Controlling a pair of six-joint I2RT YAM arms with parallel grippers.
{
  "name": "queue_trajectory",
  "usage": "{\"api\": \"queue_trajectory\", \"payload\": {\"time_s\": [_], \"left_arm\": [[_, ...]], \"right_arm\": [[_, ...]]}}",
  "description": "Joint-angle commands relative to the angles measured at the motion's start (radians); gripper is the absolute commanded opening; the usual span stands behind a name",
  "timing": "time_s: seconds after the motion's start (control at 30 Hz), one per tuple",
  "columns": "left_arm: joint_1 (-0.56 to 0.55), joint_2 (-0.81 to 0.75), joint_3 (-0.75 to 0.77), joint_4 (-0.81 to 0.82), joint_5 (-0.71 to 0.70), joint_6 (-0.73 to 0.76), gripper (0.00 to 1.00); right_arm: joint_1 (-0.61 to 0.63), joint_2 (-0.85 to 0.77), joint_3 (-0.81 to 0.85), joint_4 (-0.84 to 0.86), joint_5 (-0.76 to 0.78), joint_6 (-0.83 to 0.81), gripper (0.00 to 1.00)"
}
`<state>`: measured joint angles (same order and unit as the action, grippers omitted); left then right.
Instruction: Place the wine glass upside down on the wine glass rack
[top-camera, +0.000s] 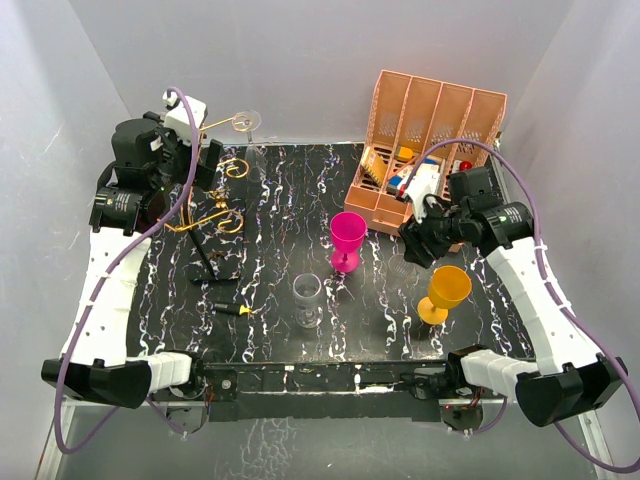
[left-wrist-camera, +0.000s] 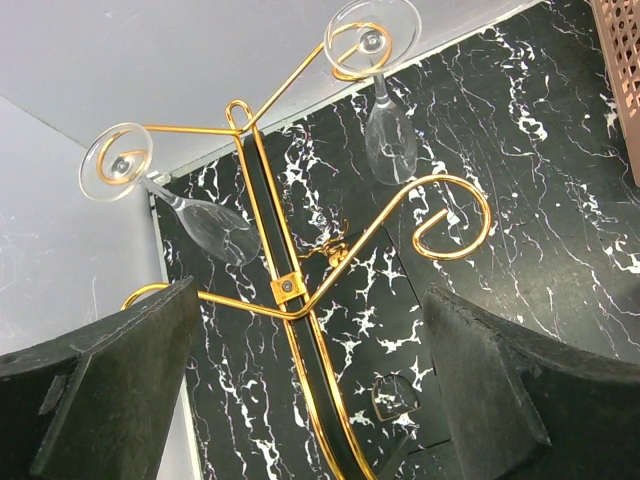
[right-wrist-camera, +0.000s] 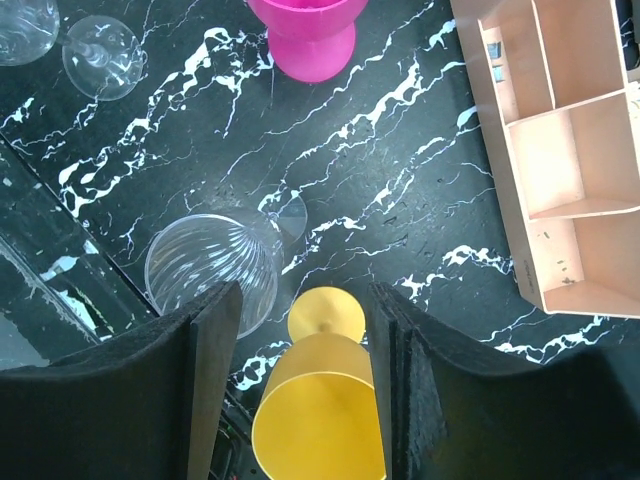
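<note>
Left wrist: wine glass (left-wrist-camera: 390, 135) foot-up on rack (left-wrist-camera: 287, 288)

The scene is lit brightly and evenly from above, and the white walls are rendered without hot spots. Only short, soft shadows are cast on the counter (top-camera: 270, 200) beside the pink goblet (top-camera: 348, 238) and the yellow goblet (top-camera: 445, 290). Faint reflections are carried by its glossy black marbling. In the overhead view a clear glass (top-camera: 308, 295) is barely separated from the dark surface. In the left wrist view, bright glints are seen along the gold wine glass rack (left-wrist-camera: 290, 330), while the fingers (left-wrist-camera: 110, 400) of the left hand (left-wrist-camera: 310, 292) are shown dark and slightly soft. In the right wrist view the marbling is sharp, and a ribbed glass (right-wrist-camera: 215, 265) is picked out by fine highlights.
</note>
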<state>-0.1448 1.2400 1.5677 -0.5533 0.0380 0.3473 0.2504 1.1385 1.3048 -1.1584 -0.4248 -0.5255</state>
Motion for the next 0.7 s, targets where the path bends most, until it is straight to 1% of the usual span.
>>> {"api": "queue_trajectory", "payload": {"time_s": [0.0, 0.13, 0.23, 0.67], "left_arm": [[0.005, -0.025, -0.009, 0.022, 0.012, -0.003, 0.92], [0.006, -0.022, -0.003, 0.023, 0.005, -0.003, 0.92], [0.007, -0.02, -0.008, 0.025, 0.008, -0.009, 0.92], [0.009, -0.009, -0.014, 0.026, -0.004, -0.007, 0.92]], "right_arm": [[0.014, 0.011, -0.008, 0.004, -0.017, 0.003, 0.56], [0.022, 0.029, -0.02, 0.017, -0.004, 0.01, 0.52], [0.028, 0.038, -0.027, 0.03, -0.006, 0.02, 0.47], [0.051, 0.07, -0.044, 0.038, -0.003, 0.021, 0.3]]}}
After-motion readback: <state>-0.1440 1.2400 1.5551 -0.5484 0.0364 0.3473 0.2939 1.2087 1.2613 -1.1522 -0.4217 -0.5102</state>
